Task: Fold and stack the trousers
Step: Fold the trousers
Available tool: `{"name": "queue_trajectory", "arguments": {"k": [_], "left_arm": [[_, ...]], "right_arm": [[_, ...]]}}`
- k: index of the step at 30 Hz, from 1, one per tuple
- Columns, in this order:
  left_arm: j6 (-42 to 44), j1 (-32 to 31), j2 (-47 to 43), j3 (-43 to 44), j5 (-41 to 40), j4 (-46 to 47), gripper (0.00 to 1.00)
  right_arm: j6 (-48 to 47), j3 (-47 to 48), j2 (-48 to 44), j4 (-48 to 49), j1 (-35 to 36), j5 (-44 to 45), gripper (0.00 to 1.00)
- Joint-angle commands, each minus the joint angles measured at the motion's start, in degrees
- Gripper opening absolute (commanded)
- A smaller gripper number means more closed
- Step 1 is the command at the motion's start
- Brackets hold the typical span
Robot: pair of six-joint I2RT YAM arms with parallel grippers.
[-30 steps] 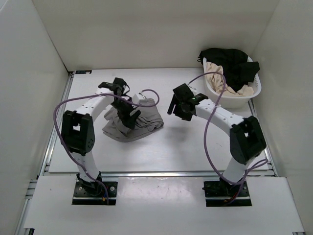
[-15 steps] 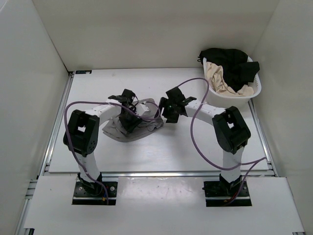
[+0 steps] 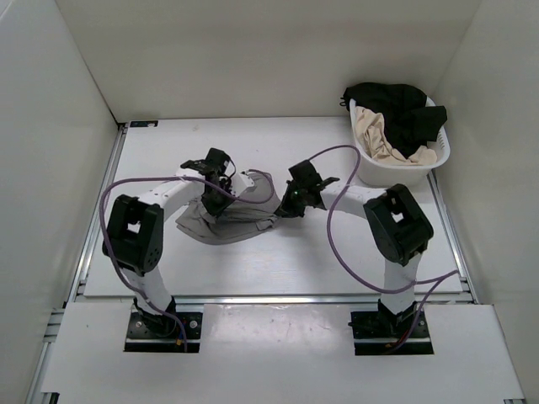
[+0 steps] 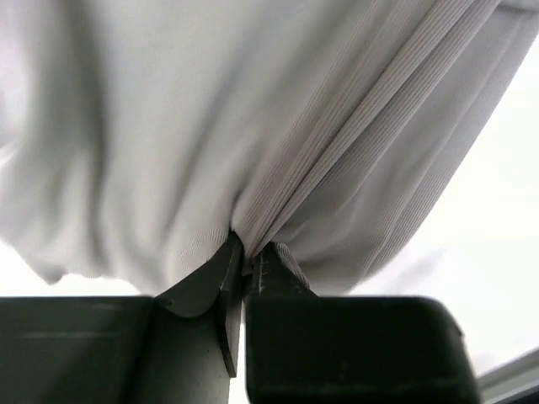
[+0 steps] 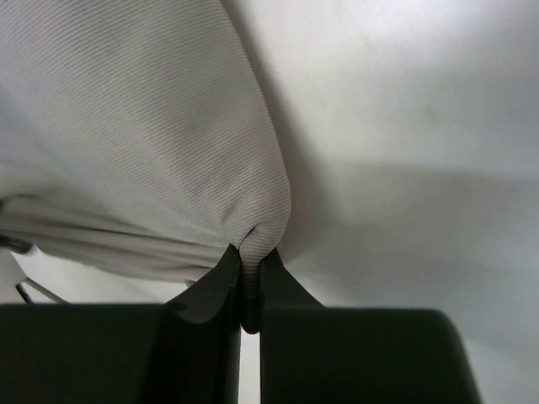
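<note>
Lying bunched mid-table (image 3: 337,252), slightly left, the trousers (image 3: 210,225) aren't folded yet, so this looks like the grasp step before spreading. Left gripper (image 4: 250,252) pinches a fabric ridge on the heap's left part; right gripper (image 5: 250,259) pinches its right edge. Next prob. calls for lifting & drawing apart w/o slipping.

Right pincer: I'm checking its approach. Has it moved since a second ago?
Yes. The right pincer shifted left and toward the near edge, away from the laundry basket, onto the grey trousers.
</note>
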Motion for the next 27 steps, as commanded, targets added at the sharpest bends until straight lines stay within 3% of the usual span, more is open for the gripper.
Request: {"name": "queue_trajectory", "arguments": {"k": [1, 7, 11, 14, 15, 16, 17, 19, 22, 24, 25, 27], "left_arm": [[3.0, 0.9, -5.2, 3.2, 1.1, -7.0, 0.14], [4.1, -0.6, -9.9, -1.0, 3.9, -12.5, 0.14], [4.8, -1.2, -11.2, -3.8, 3.4, -15.3, 0.14], [5.3, -2.5, -11.2, -9.8, 4.9, -15.3, 0.14], [5.3, -3.4, -11.2, -12.2, 4.9, -14.6, 0.14], [4.6, -4.0, -11.7, -13.3, 4.9, -14.1, 0.14], [4.6, -4.0, -12.2, -14.4, 4.9, -13.5, 0.22], [4.6, -4.8, -12.9, -17.0, 4.1, -12.9, 0.48], [5.1, -4.8, -15.1, -18.3, 3.3, -13.4, 0.73], [5.9, -4.8, -17.2, -16.2, 4.5, -15.0, 0.83], [5.9, -2.4, -17.2, -11.1, 6.5, -17.5, 0.86], [4.0, 0.5, -17.2, -4.0, 14.8, -20.8, 0.9]], "right_arm": [[-0.8, -6.4, -7.5, -5.2, -0.1, 5.2, 0.0], [2.7, -11.1, -20.9, -16.7, 3.6, 19.8, 0.0], [6.4, -15.4, -27.7, -22.5, 4.9, 22.4, 0.0], [7.6, -17.8, -28.2, -22.5, 9.0, 22.5, 0.36], [7.6, -17.8, -27.7, -21.6, 10.6, 22.4, 0.6], [8.2, -17.8, -27.1, -22.3, 11.2, 22.4, 0.65], [8.3, -17.8, -27.1, -22.8, 11.8, 22.4, 0.67], [8.8, -17.8, -26.4, -23.4, 12.7, 24.2, 0.72], [8.8, -18.4, -27.1, -23.4, 13.2, 25.5, 0.76], [8.8, -18.4, -28.5, -23.4, 13.2, 26.3, 0.76], [8.8, -18.4, -28.5, -23.4, 13.2, 26.3, 0.76], [8.3, -18.4, -28.5, -23.4, 13.2, 26.3, 0.76]]}}
